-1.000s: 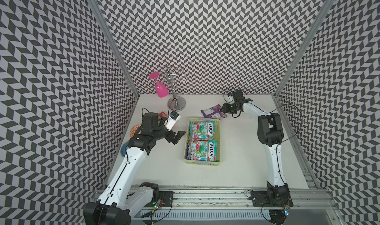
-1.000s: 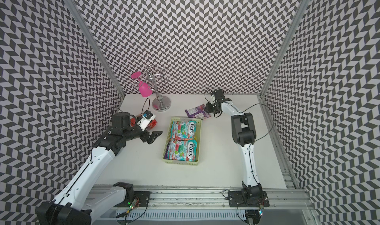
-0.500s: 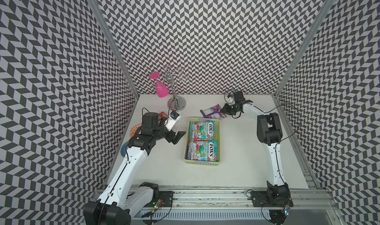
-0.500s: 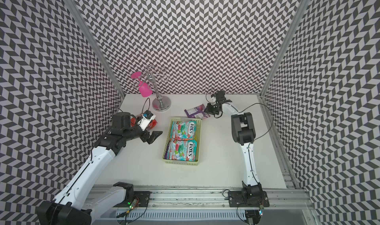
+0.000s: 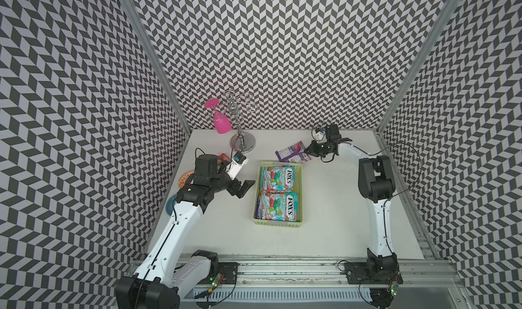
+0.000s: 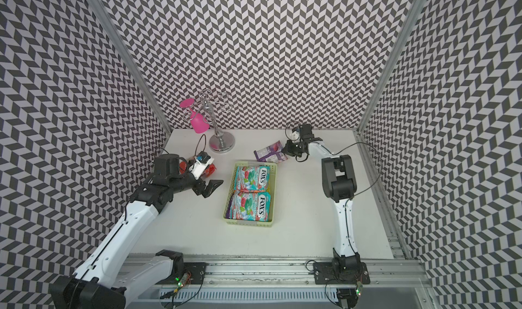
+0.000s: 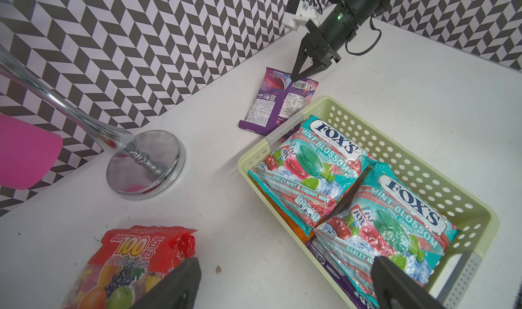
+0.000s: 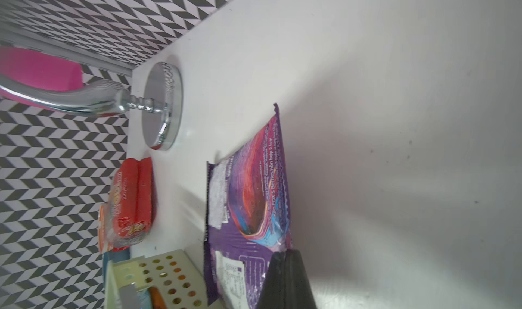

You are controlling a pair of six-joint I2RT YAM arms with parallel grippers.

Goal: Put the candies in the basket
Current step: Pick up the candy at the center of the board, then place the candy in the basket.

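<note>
Risk: right gripper [image 7: 296, 74] pinches only the thin far edge of the purple bag [image 7: 278, 101]. The film is glossy and the bulk likely hangs away from the grip, so the bag may slip out on lifting, or swing and snag the far rim of the basket [image 5: 300, 197], which its near end lies against. The basket holds two teal bags [image 5: 278, 191] over others. A drop onto that heap could slide over the low wall. Red bag [image 7: 135, 259] lies on the table [image 5: 324, 208] at left, not yet in.

Pose: right arm stretched far, forearm low, wrist turned left, jaws clenched on the bag's edge. Left arm bent, left gripper [image 5: 245, 188] spread wide and empty, between red bag and basket.
</note>
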